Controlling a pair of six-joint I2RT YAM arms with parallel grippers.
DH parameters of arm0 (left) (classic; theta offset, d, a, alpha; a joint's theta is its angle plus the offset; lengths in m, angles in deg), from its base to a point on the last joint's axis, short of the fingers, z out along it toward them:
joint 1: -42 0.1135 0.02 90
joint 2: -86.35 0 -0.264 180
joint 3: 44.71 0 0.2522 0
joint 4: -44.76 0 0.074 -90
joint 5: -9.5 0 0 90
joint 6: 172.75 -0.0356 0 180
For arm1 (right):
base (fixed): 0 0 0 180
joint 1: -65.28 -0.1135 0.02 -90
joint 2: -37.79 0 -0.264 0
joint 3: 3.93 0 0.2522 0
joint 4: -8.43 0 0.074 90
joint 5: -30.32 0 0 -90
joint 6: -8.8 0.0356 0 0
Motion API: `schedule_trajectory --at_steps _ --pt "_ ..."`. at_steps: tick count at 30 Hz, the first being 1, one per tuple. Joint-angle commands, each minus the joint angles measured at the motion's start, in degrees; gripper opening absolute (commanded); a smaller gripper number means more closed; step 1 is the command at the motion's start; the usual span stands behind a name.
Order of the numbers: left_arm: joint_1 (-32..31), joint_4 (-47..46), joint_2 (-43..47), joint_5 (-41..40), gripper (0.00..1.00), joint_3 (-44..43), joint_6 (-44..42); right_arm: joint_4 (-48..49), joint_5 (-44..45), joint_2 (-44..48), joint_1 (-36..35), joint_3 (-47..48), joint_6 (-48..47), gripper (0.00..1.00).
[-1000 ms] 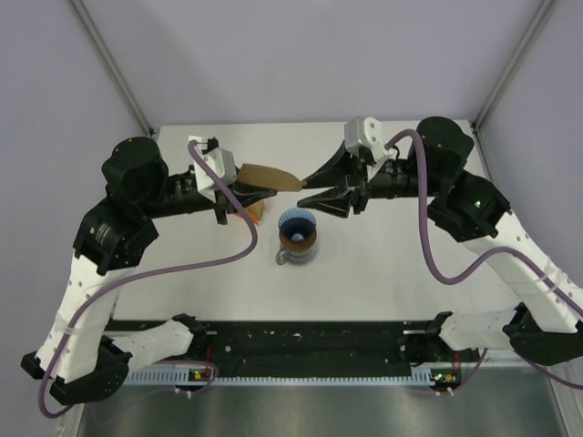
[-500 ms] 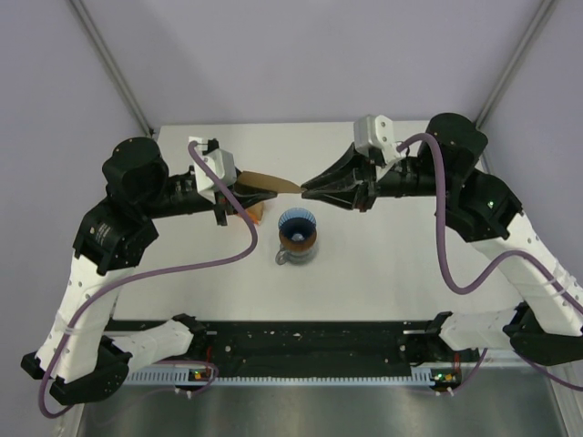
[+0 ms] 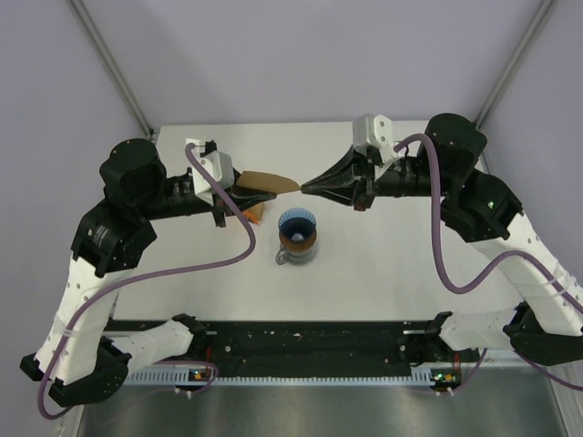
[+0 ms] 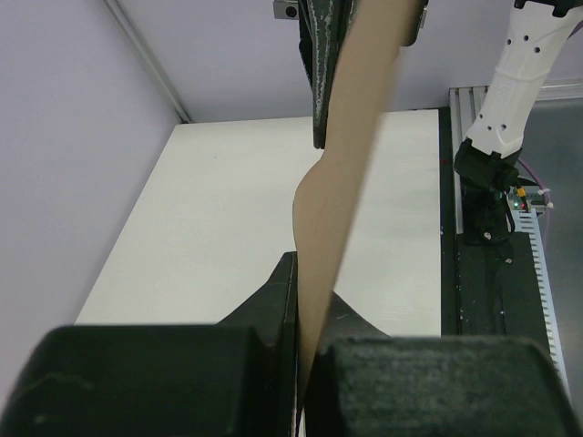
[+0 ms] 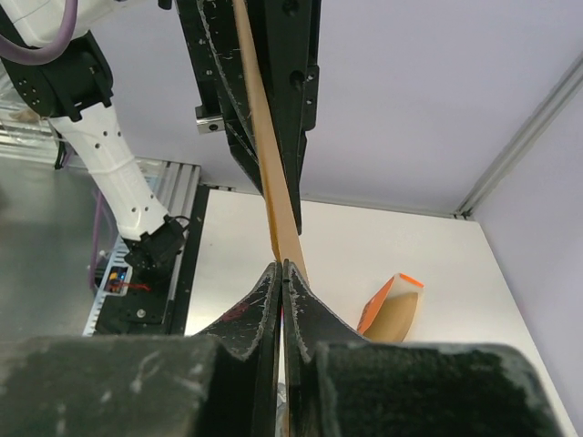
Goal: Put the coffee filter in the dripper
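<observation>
The coffee filter (image 3: 269,182) is a flat tan paper fan held in the air, edge-on, between both grippers. My left gripper (image 3: 239,190) is shut on its left end, and my right gripper (image 3: 304,188) is shut on its pointed right tip. The filter shows as a tall tan strip in the left wrist view (image 4: 351,137) and in the right wrist view (image 5: 264,137). The blue ribbed dripper (image 3: 297,226) stands on a glass jug (image 3: 285,258), just near of and below the filter's right end. It holds no filter.
The orange-and-white pack of brown filters (image 3: 258,212) lies under my left gripper and shows in the right wrist view (image 5: 392,309). The white table (image 3: 410,264) ends at a black rail along the near edge. Grey walls stand behind and at both sides.
My right gripper, open around the filter's tip a second ago, has shut on it. The filter is still in my left gripper. My left arm has shifted slightly left.
</observation>
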Motion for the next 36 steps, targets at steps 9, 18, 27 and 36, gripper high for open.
schedule_trajectory --at_steps 9,18,27,36 --pt "-0.38 -0.49 0.64 1.06 0.00 -1.29 -1.56 0.17 -0.27 -1.33 -0.67 4.01 -0.91 0.04" --pt "-0.56 -0.23 0.64 0.80 0.00 -1.38 -1.47 0.08 -3.17 -3.18 -0.76 5.60 -0.39 0.12" --pt "-0.73 -0.32 0.55 0.80 0.00 -1.29 -1.56 -0.01 -3.87 -3.35 -0.76 5.24 -0.21 0.21" --pt "-0.64 0.03 0.46 0.01 0.00 -1.38 -1.82 -2.29 -5.10 -2.47 -0.76 4.37 -0.39 0.27"
